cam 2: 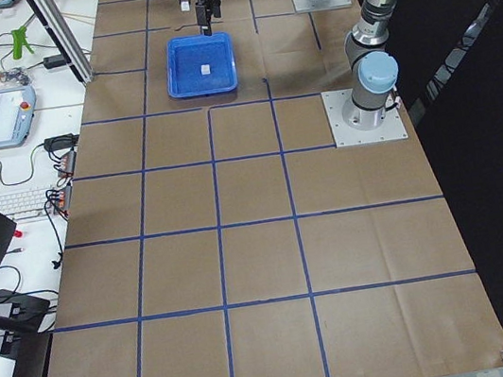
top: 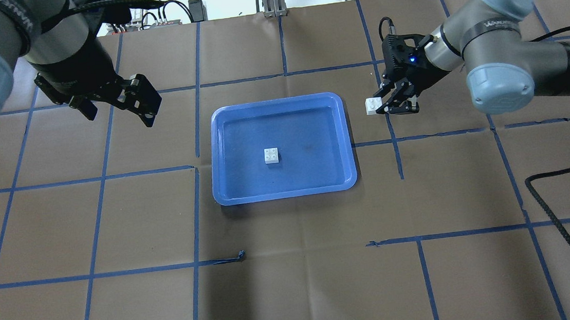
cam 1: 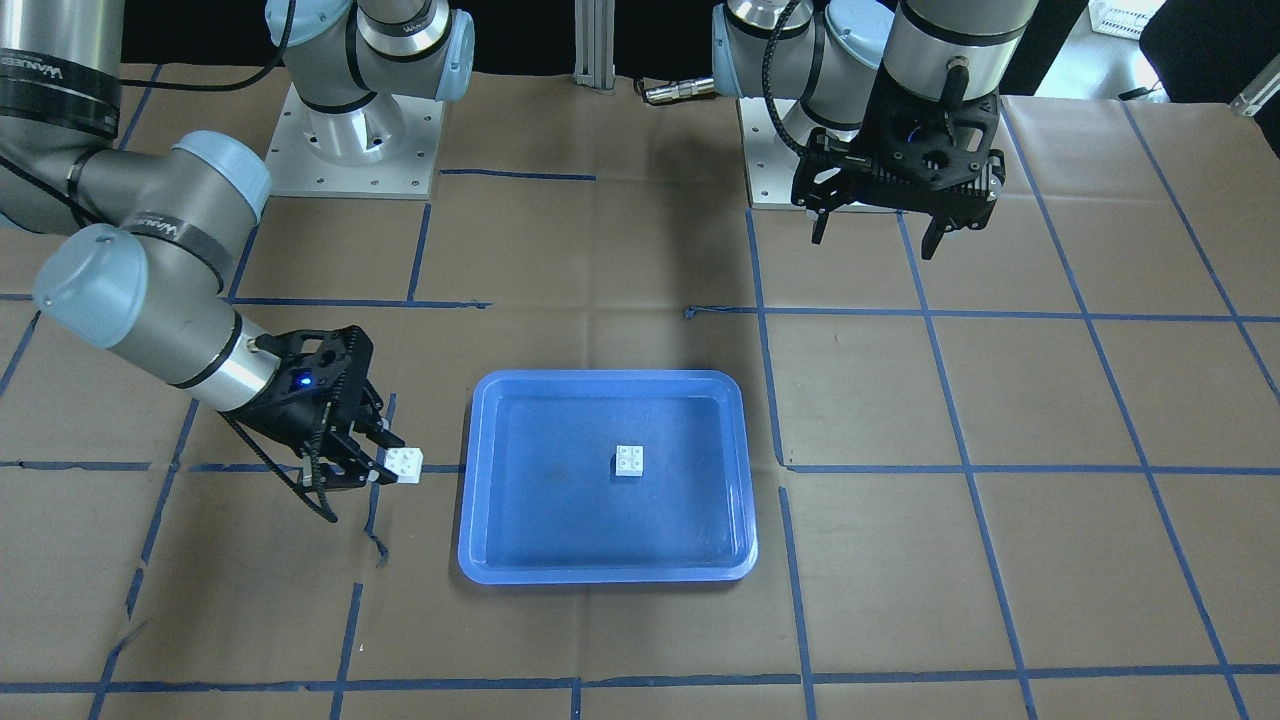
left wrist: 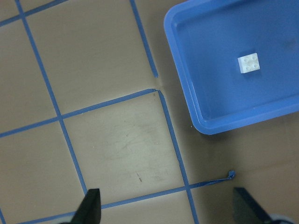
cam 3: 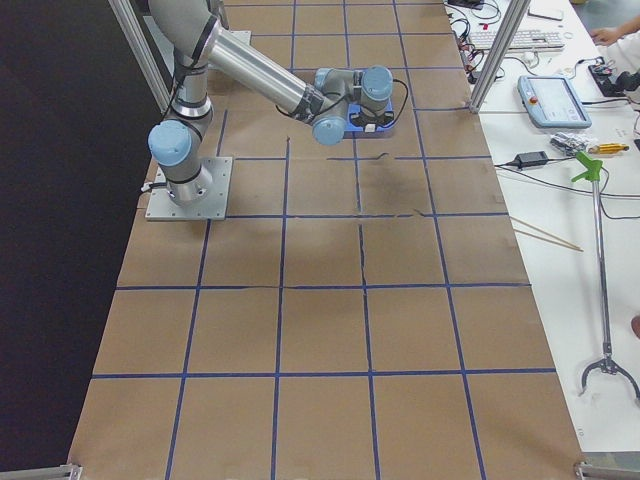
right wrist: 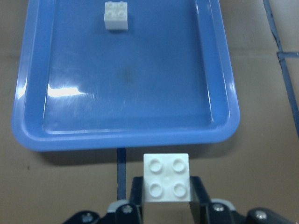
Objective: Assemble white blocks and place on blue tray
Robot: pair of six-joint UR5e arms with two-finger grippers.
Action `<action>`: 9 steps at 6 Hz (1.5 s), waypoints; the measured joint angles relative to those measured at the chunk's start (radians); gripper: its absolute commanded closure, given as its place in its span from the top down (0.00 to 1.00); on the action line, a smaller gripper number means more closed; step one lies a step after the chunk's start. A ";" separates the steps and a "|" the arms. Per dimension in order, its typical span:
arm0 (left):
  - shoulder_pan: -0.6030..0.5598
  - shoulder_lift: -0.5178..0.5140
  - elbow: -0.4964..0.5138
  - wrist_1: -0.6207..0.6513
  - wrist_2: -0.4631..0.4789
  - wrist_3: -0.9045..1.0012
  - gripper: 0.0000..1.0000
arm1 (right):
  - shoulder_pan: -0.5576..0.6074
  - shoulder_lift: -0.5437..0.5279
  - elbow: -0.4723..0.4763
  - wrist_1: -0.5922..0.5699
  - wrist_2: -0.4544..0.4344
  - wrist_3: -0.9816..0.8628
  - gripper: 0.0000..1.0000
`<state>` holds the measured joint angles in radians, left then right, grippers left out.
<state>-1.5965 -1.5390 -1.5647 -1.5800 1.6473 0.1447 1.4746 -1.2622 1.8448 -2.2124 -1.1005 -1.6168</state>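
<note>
Assembly is not yet done. One small white square plastic brick with round studs (cam 1: 629,460) lies studs up near the middle of the large shallow blue plastic tray (cam 1: 560,510), alone there. The second white studded brick (right wrist: 167,177) is outside the tray, just beside its rim on the robot's right. The right arm's fingers (right wrist: 197,190) pinch it on two opposite sides, studs up. It is held clear above the brown paper-covered bench (cam 1: 1000,560). The left arm's fingers (left wrist: 92,207) are spread wide and hold nothing, well apart from the tray on its other side.

I judge that the held brick must next go over the one in the tray and be pressed down. Nothing fixes the lower brick, so a small error of position or angle can make it slide on the smooth tray instead of joining. The fingers also seem to take only the rear part of the held brick, so it can tilt under pressure.
</note>
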 measured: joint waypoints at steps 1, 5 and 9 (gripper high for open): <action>0.014 0.007 0.001 0.000 -0.004 -0.041 1.00 | 0.073 0.004 0.001 -0.074 0.000 0.128 0.22; 0.047 0.013 0.003 0.002 -0.031 -0.055 1.00 | 0.248 0.109 0.001 -0.291 0.000 0.349 0.22; 0.052 0.013 0.004 0.012 -0.034 -0.054 1.00 | 0.288 0.181 0.019 -0.322 -0.008 0.366 0.22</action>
<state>-1.5441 -1.5262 -1.5611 -1.5684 1.6133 0.0902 1.7623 -1.0816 1.8635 -2.5349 -1.1080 -1.2512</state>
